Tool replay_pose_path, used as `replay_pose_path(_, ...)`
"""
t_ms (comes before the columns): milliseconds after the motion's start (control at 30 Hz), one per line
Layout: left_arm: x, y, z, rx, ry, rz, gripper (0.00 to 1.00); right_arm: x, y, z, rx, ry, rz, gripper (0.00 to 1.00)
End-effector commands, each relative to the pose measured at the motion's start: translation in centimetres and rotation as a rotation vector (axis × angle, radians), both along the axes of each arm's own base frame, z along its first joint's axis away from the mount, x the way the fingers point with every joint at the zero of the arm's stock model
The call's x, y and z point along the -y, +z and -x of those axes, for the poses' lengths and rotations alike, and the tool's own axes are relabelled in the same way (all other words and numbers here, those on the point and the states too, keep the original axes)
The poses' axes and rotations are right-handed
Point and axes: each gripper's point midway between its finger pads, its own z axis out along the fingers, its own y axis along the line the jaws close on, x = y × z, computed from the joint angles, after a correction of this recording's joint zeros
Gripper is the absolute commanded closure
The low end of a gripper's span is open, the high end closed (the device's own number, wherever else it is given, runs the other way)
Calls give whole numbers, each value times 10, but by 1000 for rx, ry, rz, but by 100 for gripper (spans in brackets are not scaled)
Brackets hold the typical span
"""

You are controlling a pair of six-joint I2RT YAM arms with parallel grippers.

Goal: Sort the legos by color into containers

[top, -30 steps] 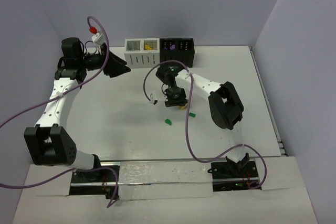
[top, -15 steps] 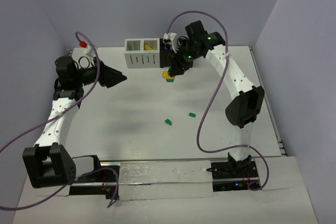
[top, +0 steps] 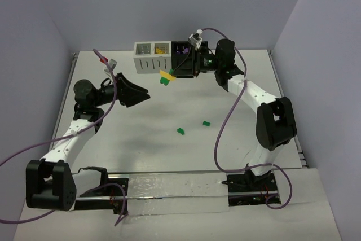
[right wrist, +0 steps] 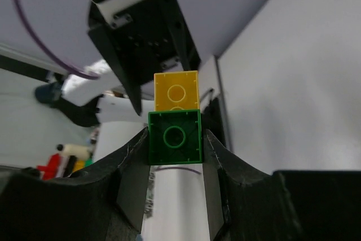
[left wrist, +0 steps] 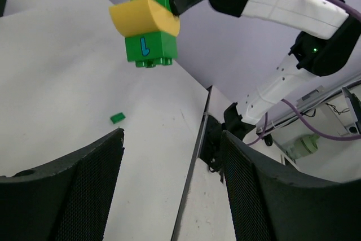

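Only the top view takes in the containers at the bench's [top: 141, 139] far edge: the white unit [top: 151, 60] and, joined to its right, the black unit [top: 181, 49], partly hidden by the right arm. Just in front of the white unit's right compartment, lifted off the bench, the right end effector [top: 174, 73] grips a small stack [top: 165, 77]. The left wrist view shows the stack as green, yellow, green, with a blue mark on the lowest brick. The right wrist view shows the fingers [right wrist: 213, 162] pressed narrow against a green brick's sides, the yellow one beyond. The left end effector [top: 141, 90] sits nearer than the white unit and to its left, spread wide and holding nothing, facing the stack. A loose green brick [top: 180, 131] and a second green brick [top: 206, 122] lie well nearer than the white unit, with open bench around them. Half a second ago the stack hung before the black unit. It has since shifted left, the left end effector has closed in toward it, and the loose bricks have not moved.
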Motion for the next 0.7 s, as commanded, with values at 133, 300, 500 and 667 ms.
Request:
replay_pose_path(133,12,42,-4,91,-1,71,25,5,58,35,34,103,-180,100)
replay_pose_path(300,18,50,-17,73,10,84,25,3,59,41,39,109,-170,100)
replay_pose_path(500,28,59,-16,77,-24,100,25,0,52,42,41,106,-154,100)
replay_pose_path(667,37,63,-17,64,-50,102,23,-2,50,43,53,99,-142,100)
